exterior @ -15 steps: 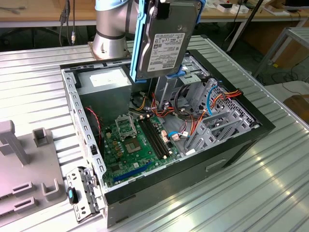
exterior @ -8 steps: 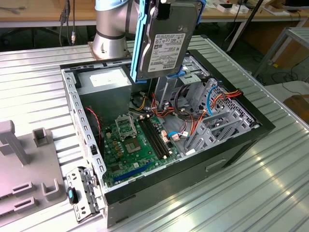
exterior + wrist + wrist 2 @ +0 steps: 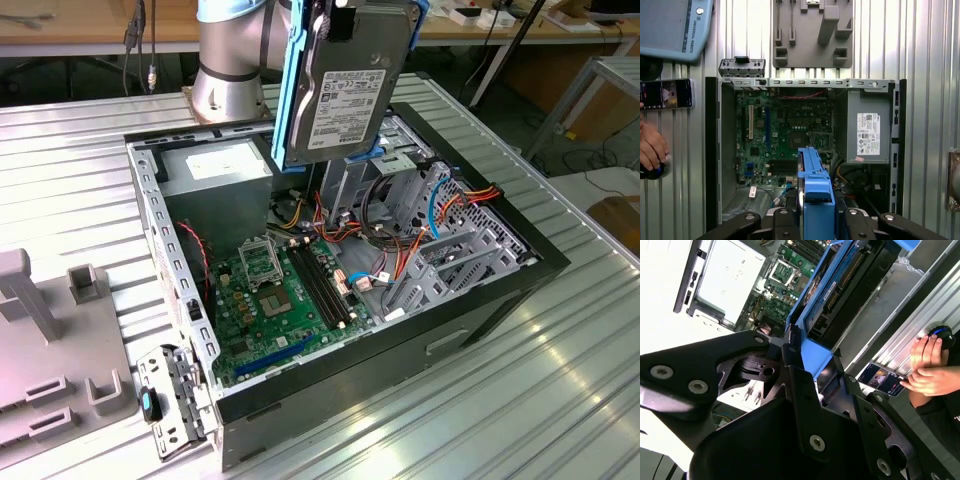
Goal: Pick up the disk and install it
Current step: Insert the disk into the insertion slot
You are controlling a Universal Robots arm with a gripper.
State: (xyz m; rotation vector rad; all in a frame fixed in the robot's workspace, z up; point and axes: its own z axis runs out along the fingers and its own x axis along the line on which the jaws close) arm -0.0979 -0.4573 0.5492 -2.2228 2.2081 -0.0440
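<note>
1. Grasp. My gripper (image 3: pixel 816 222) is clenched on the disk (image 3: pixel 345 85), gripping it by one blue-railed end. The disk hangs on edge, slightly tilted, in the air above the case (image 3: pixel 158 215) and touching nothing inside it. In the exterior view its white label faces the camera, with blue rails along both long edges.

2. Case contents. The case lies on its side with the top open. Inside it:
- the green board (image 3: pixel 270 300), flat on the floor;
- the power supply (image 3: pixel 215 170), in the corner nearest my arm's base;
- the grey drive cage (image 3: pixel 450 250), on the exterior view's right;
- loose red, orange and blue cables (image 3: pixel 462 205) draped over and beside the cage, between the disk and the cage.

3. Surroundings. The case stands on a ribbed metal table (image 3: pixel 560 380). A grey fixture (image 3: pixel 40 340) sits at the exterior view's left, with a small metal bracket (image 3: pixel 168 400) just beside the case corner. In the first wrist view a person's hand (image 3: pixel 651 150) rests on the table near a phone (image 3: pixel 667 94), and a pendant (image 3: pixel 670 25) lies beyond them, all outside the case.
</note>
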